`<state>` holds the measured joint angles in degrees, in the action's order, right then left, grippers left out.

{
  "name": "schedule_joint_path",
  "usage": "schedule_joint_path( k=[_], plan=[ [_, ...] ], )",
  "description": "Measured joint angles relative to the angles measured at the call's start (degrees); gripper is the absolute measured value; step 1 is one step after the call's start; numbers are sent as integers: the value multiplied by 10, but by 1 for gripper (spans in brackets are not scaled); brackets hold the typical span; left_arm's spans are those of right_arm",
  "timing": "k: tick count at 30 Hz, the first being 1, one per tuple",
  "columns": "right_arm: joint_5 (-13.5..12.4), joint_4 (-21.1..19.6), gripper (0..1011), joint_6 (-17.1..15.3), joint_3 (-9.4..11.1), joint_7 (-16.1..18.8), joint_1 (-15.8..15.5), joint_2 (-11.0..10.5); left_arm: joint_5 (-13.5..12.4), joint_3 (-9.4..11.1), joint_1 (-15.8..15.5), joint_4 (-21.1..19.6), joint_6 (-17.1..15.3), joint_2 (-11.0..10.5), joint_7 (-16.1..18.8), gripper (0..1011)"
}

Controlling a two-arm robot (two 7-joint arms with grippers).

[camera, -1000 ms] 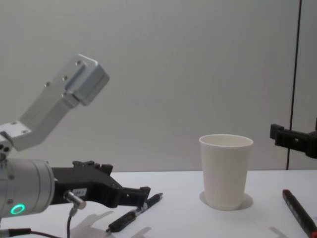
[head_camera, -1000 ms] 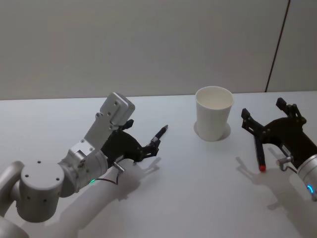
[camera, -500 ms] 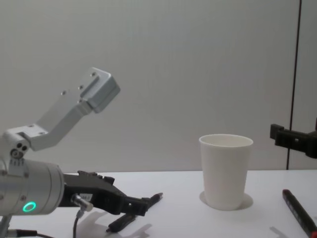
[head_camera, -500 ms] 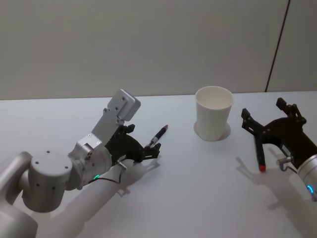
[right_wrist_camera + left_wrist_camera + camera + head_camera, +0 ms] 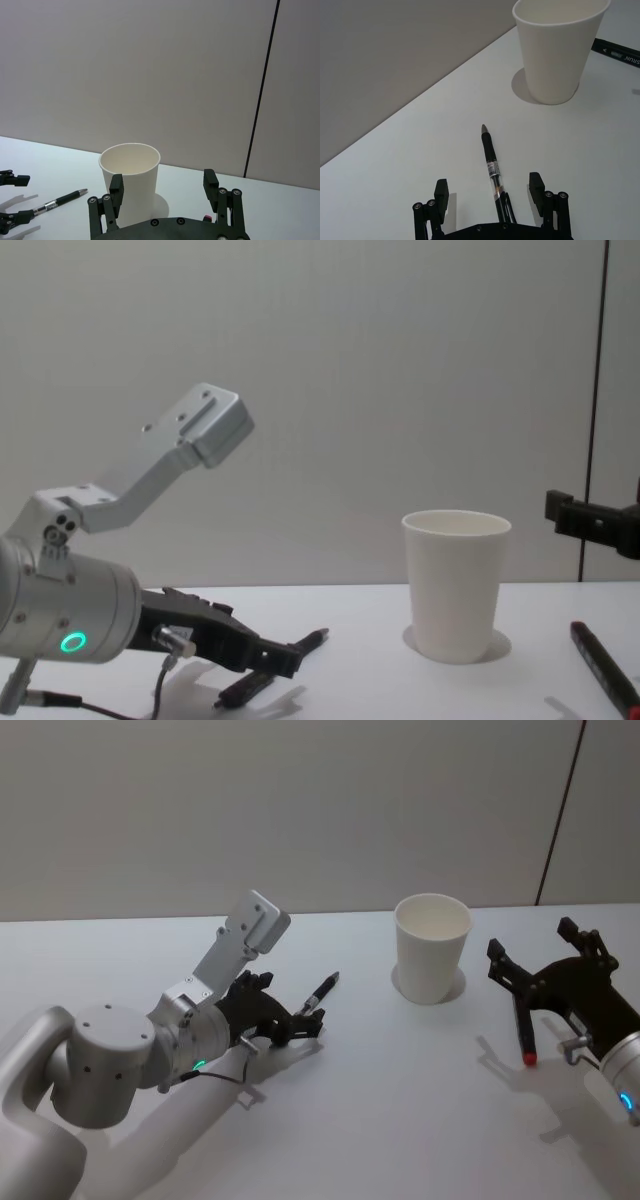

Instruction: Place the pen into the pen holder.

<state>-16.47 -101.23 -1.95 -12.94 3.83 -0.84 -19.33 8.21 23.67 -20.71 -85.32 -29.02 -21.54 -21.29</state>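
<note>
Two grippers are over the white table (image 5: 380, 1100), and both have their jaws spread, gripping nothing. The left gripper (image 5: 305, 1025) is low over the table on the robot's left, and its fingers (image 5: 441, 189) stand on either side of the rear end of the pen (image 5: 322, 993) with a clear gap on each side. The pen is black with a clear section along its barrel. It lies flat on the table, its tip pointing away from the gripper toward the cup (image 5: 432, 948). The cup is white and stands upright and empty, well apart from the pen's tip, between the two arms. From the chest, the left gripper (image 5: 280, 660) shows just above the tabletop with the pen (image 5: 300, 645) beneath it and the cup (image 5: 456, 585) off to the right. The right gripper (image 5: 532, 942) hangs to the cup's right. A dark marker (image 5: 522, 1030) with a red end lies on the table under it, just beside one finger.
</note>
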Motion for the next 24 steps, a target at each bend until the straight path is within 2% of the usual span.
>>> schedule_joint_path(
  k=[14, 24],
  plan=[
    [0, 0, 1001, 0, 0, 0, 0, 0, -17, 3, -16, 13, -32, 10, -10, 1001],
    [0, 0, 1001, 0, 0, 0, 0, 0, -22, 6, -22, 25, -42, 18, -5, 1001]
  ],
)
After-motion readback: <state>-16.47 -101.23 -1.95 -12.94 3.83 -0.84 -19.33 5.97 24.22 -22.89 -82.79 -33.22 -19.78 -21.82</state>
